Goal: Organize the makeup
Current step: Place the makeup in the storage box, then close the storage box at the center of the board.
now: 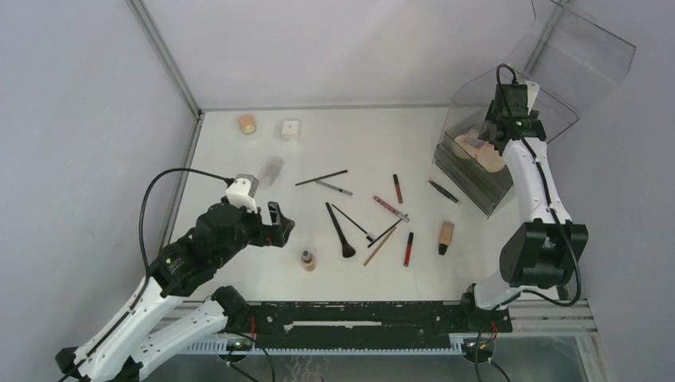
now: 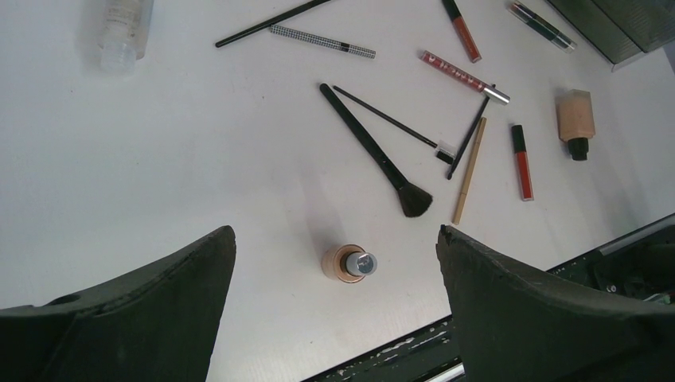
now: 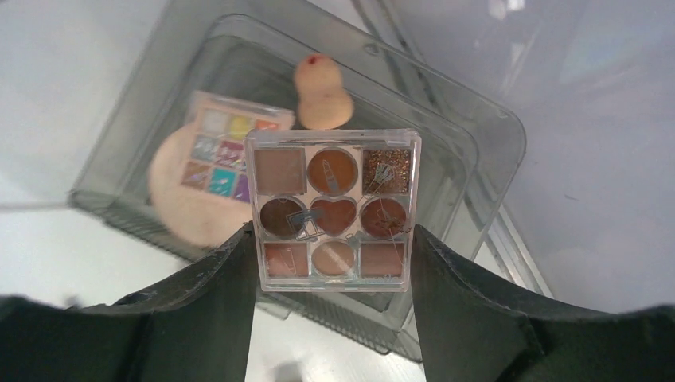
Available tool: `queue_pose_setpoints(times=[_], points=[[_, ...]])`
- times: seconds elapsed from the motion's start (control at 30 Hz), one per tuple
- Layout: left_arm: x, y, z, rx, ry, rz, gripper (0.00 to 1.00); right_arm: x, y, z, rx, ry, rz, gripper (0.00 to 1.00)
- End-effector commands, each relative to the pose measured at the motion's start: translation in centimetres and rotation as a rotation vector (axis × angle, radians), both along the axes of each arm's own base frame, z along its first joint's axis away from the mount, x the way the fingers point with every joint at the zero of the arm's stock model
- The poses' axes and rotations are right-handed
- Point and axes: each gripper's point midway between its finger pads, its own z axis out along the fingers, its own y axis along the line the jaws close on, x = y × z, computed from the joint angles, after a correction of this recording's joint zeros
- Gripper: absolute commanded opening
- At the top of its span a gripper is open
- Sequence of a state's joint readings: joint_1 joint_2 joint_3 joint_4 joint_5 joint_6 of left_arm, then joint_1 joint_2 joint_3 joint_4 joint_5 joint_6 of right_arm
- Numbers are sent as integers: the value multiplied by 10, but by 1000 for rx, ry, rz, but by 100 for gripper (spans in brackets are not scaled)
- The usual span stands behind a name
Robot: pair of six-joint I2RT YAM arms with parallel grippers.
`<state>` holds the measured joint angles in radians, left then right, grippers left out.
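Box [image 1: 477, 171] sits at about 2 o'clock from the middle of the table. The right gripper [image 3: 333, 232] is over it, holding a palette [image 3: 333, 208] above the top tray. In that tray a second palette [image 3: 227, 147] lies on a puff [image 3: 187, 207], with a sponge [image 3: 322, 95] beside them. Compact [image 1: 247, 124] and jar [image 1: 290, 130] are side by side at 11. Brush [image 1: 340, 231] is mid-table, and a small bottle [image 1: 307, 259] stands at its 8 o'clock. Out at 3 come a pencil [image 1: 380, 247], a lip tube [image 1: 408, 248], then a lying bottle [image 1: 446, 236].
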<state>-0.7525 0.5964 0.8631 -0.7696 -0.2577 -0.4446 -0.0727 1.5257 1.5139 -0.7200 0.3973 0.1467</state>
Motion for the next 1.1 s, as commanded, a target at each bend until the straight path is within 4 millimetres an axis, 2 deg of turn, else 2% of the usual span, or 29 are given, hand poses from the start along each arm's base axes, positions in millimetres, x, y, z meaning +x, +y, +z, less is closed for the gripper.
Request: queue_pose_setpoints(times=[0.0, 0.17, 0.4, 0.57, 0.67, 0.77, 0.87, 0.97, 1.03, 1.07], points=[[2, 1, 13, -16, -35, 1, 100, 7, -29, 5, -61, -15, -139, 50], [0, 3, 8, -13, -32, 4, 100, 0, -39, -1, -101, 17, -200, 80], [1, 0, 7, -16, -29, -5, 100, 2, -13, 16, -121, -33, -125, 97], [0, 1, 7, -23, -31, -4, 100, 5, 27, 26, -116, -65, -6, 97], [-1, 1, 6, -28, -33, -5, 100, 9, 70, 31, -53, -99, 151, 94], [-2, 2, 6, -35, -34, -4, 100, 3, 106, 36, -1, -117, 271, 93], [-4, 2, 7, -44, -36, -6, 100, -12, 132, 42, 58, -135, 354, 91], [-4, 2, 7, -50, -40, -5, 100, -38, 168, 48, 141, -165, 489, 87], [-4, 2, 6, -54, -44, -8, 100, -58, 187, 45, 188, -176, 565, 85], [-4, 1, 6, -58, -46, -9, 100, -69, 194, 36, 217, -159, 592, 83]])
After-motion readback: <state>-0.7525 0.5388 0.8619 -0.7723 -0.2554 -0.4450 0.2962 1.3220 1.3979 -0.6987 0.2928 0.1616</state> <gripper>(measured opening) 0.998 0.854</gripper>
